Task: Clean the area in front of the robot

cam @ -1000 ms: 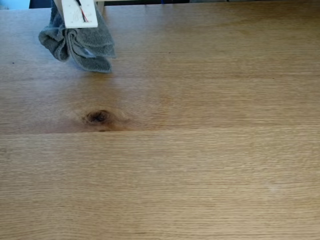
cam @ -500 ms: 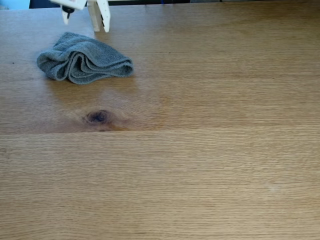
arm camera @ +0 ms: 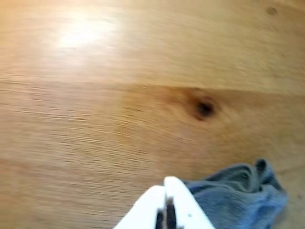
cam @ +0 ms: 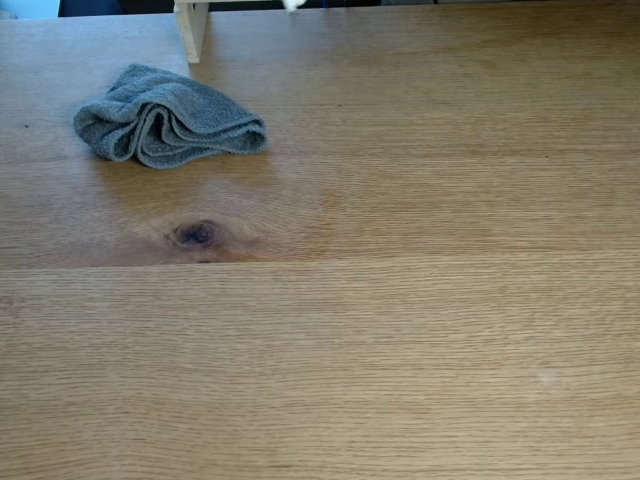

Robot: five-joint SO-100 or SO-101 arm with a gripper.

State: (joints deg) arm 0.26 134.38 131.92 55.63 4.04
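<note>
The oak tabletop (cam: 400, 340) stretches across the fixed view, its dark oval knot (cam: 195, 234) left of the middle. A crumpled grey terry cloth (cam: 165, 118) lies at the back left, free of the arm. A small white bit of the robot (cam: 292, 4) pokes in at the top edge. In the wrist view my gripper (arm camera: 166, 182) enters from the bottom, its two white fingers pressed together and shut on nothing. It hovers above the tabletop (arm camera: 95, 124), with the cloth (arm camera: 238, 195) just to its right and the knot (arm camera: 205, 109) farther ahead.
A pale upright post (cam: 190, 30) stands at the back edge, just behind the cloth. Plank seams run across the table. A bright glare patch (arm camera: 83, 33) lies on the wood in the wrist view.
A second ago the gripper held the cloth aloft; it dropped it onto the table at the back left. Since then the arm has risen out past the top edge and the fingers have shut.
</note>
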